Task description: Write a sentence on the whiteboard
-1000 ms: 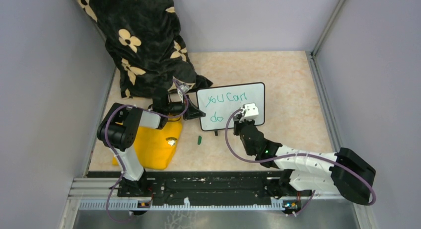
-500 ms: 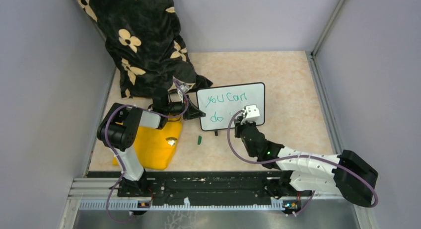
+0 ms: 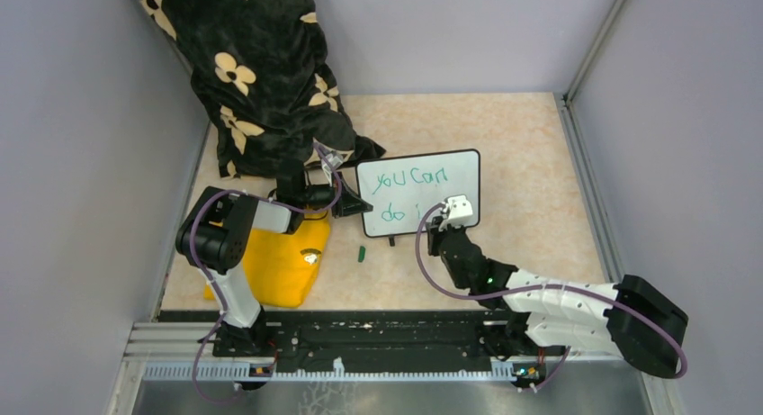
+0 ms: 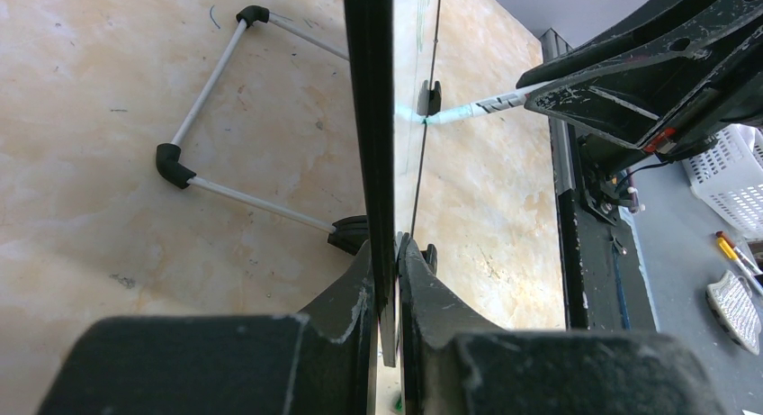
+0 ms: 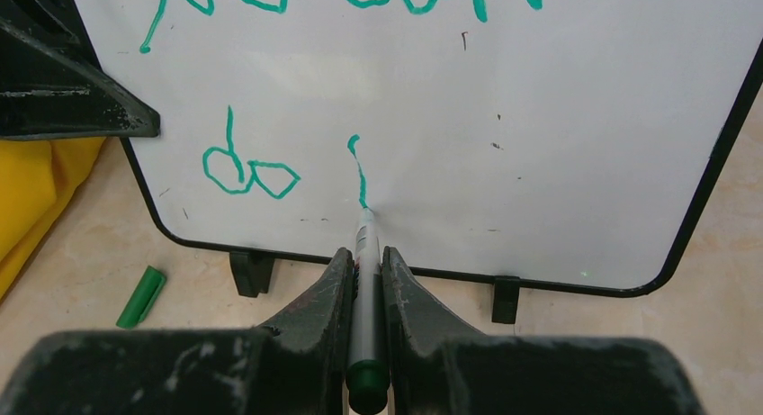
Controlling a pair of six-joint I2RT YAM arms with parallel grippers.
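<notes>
The whiteboard stands tilted on its two little black feet at the table's middle. Green words on it read "you can" and "do", with a fresh vertical stroke after "do". My left gripper is shut on the whiteboard's left edge. My right gripper is shut on a grey marker with a green end. Its tip touches the board at the bottom of the stroke. The marker also shows in the left wrist view.
A green marker cap lies on the table in front of the board, also in the right wrist view. A yellow cloth lies at the left. A black flowered cloth is heaped at the back left. Grey walls enclose the table.
My right gripper has drawn back and down along the board, and the marker has drawn a short vertical stroke after "do". The left arm has not moved.
</notes>
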